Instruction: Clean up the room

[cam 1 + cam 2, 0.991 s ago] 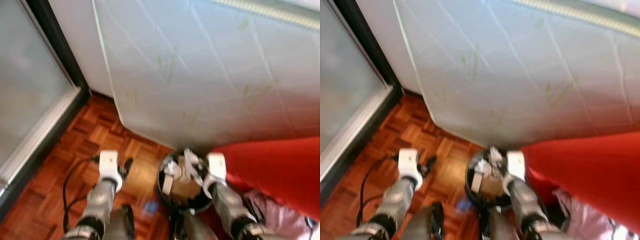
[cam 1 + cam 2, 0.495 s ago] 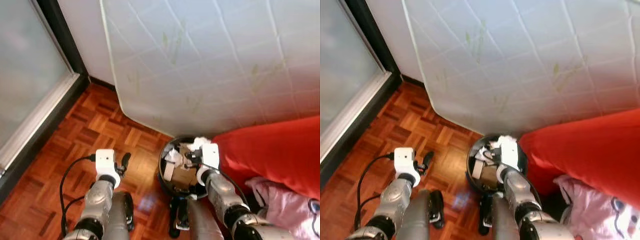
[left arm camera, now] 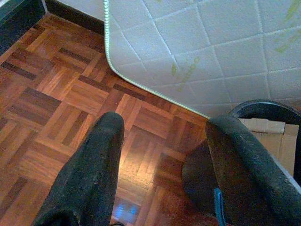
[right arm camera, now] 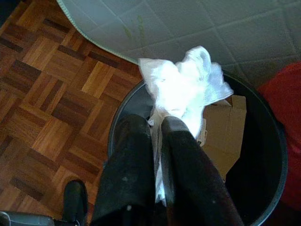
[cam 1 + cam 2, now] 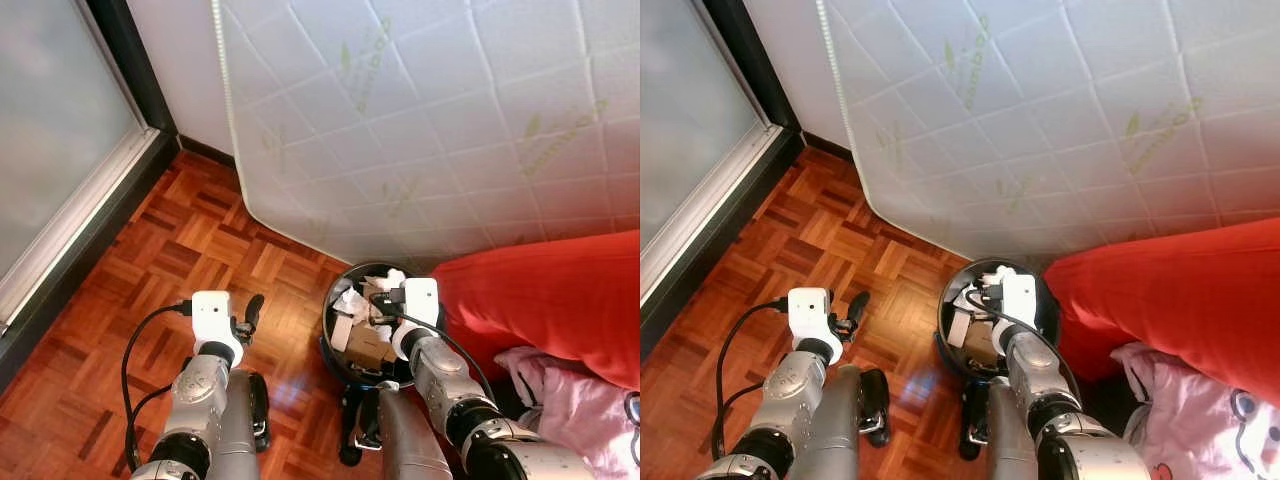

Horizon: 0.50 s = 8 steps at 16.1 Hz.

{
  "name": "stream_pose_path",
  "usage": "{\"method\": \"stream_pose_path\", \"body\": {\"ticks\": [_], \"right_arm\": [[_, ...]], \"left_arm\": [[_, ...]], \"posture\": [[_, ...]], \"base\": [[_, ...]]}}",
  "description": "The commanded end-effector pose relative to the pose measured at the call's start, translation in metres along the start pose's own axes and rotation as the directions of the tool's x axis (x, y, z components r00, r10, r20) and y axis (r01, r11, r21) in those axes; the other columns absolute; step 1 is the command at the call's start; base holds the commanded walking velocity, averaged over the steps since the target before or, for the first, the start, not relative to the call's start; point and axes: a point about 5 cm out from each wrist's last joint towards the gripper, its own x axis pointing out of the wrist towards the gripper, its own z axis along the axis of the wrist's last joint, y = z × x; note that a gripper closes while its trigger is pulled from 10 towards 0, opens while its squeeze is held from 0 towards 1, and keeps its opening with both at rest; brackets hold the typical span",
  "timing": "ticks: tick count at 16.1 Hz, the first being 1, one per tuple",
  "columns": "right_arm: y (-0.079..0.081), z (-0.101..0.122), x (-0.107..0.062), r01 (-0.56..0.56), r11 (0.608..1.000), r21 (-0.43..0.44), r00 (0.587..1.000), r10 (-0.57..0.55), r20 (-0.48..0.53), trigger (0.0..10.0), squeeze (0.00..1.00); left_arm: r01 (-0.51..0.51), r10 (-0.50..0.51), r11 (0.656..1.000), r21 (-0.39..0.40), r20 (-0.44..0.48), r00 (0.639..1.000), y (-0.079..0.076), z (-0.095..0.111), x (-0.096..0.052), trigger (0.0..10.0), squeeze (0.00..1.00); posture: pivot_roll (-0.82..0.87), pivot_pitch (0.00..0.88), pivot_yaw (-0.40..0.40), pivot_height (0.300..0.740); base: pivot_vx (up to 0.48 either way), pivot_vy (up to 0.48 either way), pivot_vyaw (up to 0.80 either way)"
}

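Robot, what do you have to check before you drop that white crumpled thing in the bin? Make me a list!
1. Right gripper shut on the tissue: ok.
2. Tissue over the bin opening: ok.
3. Room left in the bin: cannot tell; cardboard and paper lie inside.
4. Left gripper open, off to the side of the bin over the floor: ok.
5. Mattress edge not covering the bin: ok.

Count: 1 black bin (image 5: 345, 355), 1 white mattress (image 5: 420, 120), 1 red cushion (image 5: 540, 300), 1 pink cloth (image 5: 580, 415), 2 grippers: left gripper (image 3: 160, 155), right gripper (image 4: 155, 125), 1 crumpled white tissue (image 4: 181, 87), cardboard (image 4: 221, 127) in bin, pieces uncountable.
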Motion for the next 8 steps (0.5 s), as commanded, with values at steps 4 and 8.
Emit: {"method": "stream_pose_path", "body": {"ticks": [4,8], "right_arm": [[-0.0072,-0.0182,-0.0058,0.051,0.999,0.001,0.997,-0.051,-0.065,10.0,1.0],[-0.0082,-0.0207,-0.0067,0.059,0.998,-0.007,0.996,-0.059,-0.074,10.0,1.0]], "left_arm": [[-0.006,0.004,1.0,-0.024,-0.061,0.998,-0.0009,-0.0151,-0.0096,10.0,0.0],[-0.009,0.007,1.0,-0.026,-0.064,0.998,-0.001,-0.0155,-0.0104,10.0,0.0]], "posture": [[0.11,0.457,-0.119,0.649],[0.11,0.462,-0.122,0.649]], "base": [[0.0,0.0,0.0],[0.0,0.0,0.0]]}}
